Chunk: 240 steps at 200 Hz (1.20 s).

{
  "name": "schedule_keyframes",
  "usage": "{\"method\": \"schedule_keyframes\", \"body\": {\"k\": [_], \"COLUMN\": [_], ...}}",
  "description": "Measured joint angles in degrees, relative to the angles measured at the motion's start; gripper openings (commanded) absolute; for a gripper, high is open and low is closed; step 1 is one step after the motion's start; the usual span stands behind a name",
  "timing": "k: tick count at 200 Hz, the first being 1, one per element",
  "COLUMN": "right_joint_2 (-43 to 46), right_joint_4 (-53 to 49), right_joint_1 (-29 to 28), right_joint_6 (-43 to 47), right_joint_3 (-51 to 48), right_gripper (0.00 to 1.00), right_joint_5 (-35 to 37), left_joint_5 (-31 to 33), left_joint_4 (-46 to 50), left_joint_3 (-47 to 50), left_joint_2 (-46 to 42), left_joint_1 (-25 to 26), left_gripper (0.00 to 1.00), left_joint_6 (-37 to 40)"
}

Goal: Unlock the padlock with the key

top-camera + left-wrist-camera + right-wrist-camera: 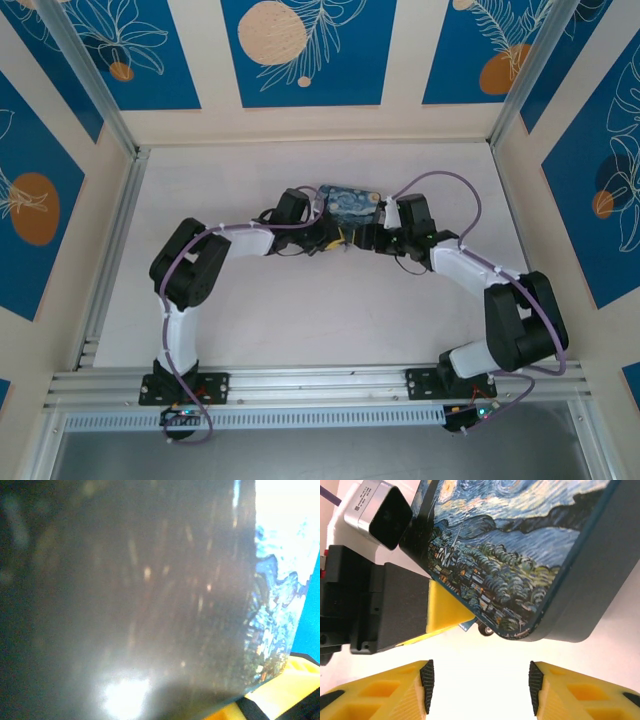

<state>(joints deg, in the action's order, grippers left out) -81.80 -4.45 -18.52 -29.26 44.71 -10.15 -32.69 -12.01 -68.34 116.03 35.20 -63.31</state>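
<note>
We see the padlock [469, 625], a tiny blue bit (mostly hidden), under a corner of the painted box [520, 555]. The right gripper [480, 685] is spread wide, holding nothing. With the left gripper [330, 240] we cannot tell. The camera label [364, 500] is too small to read.

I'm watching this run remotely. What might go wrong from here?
The padlock peeks out under the box corner, beside the left jaws. The open right jaws may knock either going in. A dark surface, likely the box's side, covers most of the left wrist view, so that arm works almost blind.
</note>
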Motion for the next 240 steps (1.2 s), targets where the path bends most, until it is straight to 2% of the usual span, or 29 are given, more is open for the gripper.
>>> {"method": "schedule_keyframes", "body": {"k": [63, 123, 162, 206, 240], "right_joint_2": [0.2, -3.7, -7.4, -13.9, -15.7], "right_joint_4": [7.7, 11.2, 11.1, 11.0, 11.4], "right_joint_1": [-1.0, -1.1, 1.8, 5.5, 6.7], "right_joint_6": [-13.4, -18.1, -18.1, -17.1, -15.4], "right_joint_3": [-8.1, -8.3, -4.3, 5.0, 8.7], "right_gripper": [0.56, 0.56, 0.56, 0.55, 0.53], "right_joint_5": [-3.6, -3.3, -3.0, -4.2, -6.3], "left_joint_5": [7.4, 10.6, 11.8, 12.0, 13.1], "left_joint_4": [-2.6, -4.8, -5.0, -2.1, 2.9], "left_joint_3": [6.6, 8.1, 10.0, 12.2, 12.4], "left_joint_2": [-3.4, -3.5, -5.0, -8.3, -10.6], "left_joint_1": [4.4, 5.8, 6.0, 6.0, 5.8], "left_gripper": [0.00, 0.43, 0.67, 0.83, 0.88], "left_joint_6": [3.1, 3.8, 3.6, 2.9, 2.4]}}
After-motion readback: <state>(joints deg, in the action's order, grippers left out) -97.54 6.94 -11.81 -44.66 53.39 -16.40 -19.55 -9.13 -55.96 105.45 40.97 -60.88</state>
